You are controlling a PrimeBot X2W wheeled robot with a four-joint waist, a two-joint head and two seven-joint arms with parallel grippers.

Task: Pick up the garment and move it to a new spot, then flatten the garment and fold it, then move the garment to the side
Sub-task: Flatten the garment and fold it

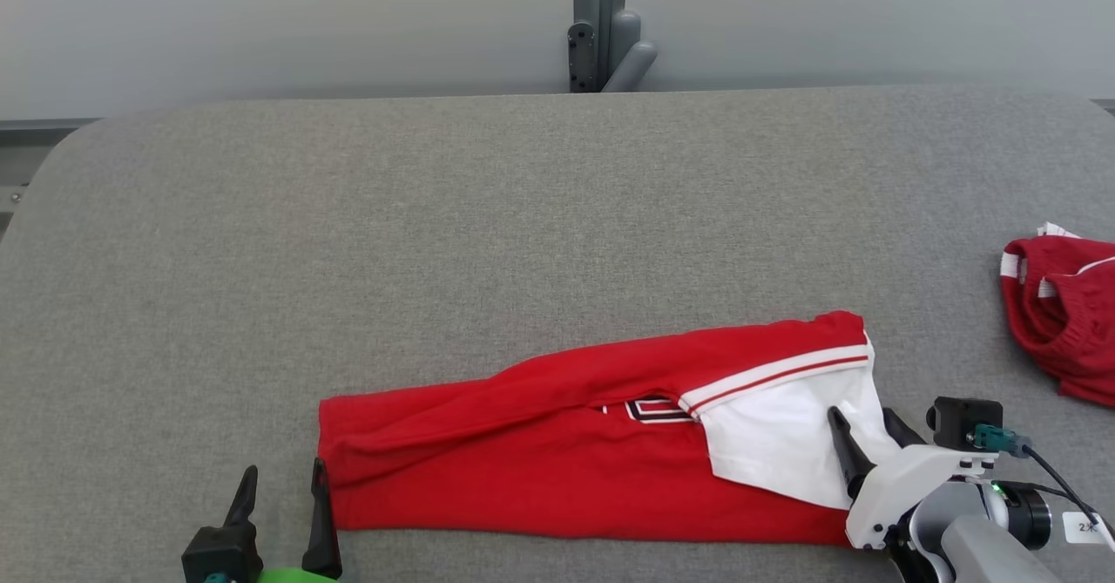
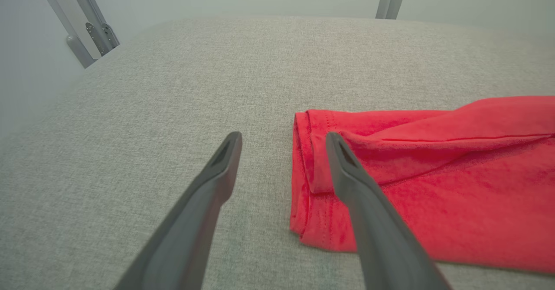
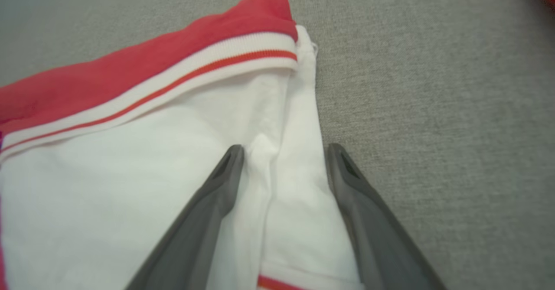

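Where the fold stood: the garment (image 1: pixel 523 470) lay doubled lengthwise into a long band, so the folding step was judged to be in hand and part done.
Next move: a firm pinch through all layers at the white end was judged to be needed, so that one end could be carried over the other without the soft cloth sliding apart.
Left gripper (image 1: pixel 285 470): the jaws were spread wide and nothing was held. The band's hemmed red end lay just beside its right finger; contact could not be told.
Garment: it was stretched from the left gripper's tips across to the right gripper (image 1: pixel 861 416), flat on the table (image 1: pixel 435 217).
Red cloth: soft matte knit, lightly creased.
White panel (image 1: pixel 775 452): smooth, edged by a ribbed white band (image 1: pixel 775 376) with a red stripe.
Right gripper: the jaws were spread wide and empty, with a raised white ridge between them.
Table: coarse grey weave.
Second red garment (image 1: pixel 1058 322): crumpled, well apart beyond the right gripper.
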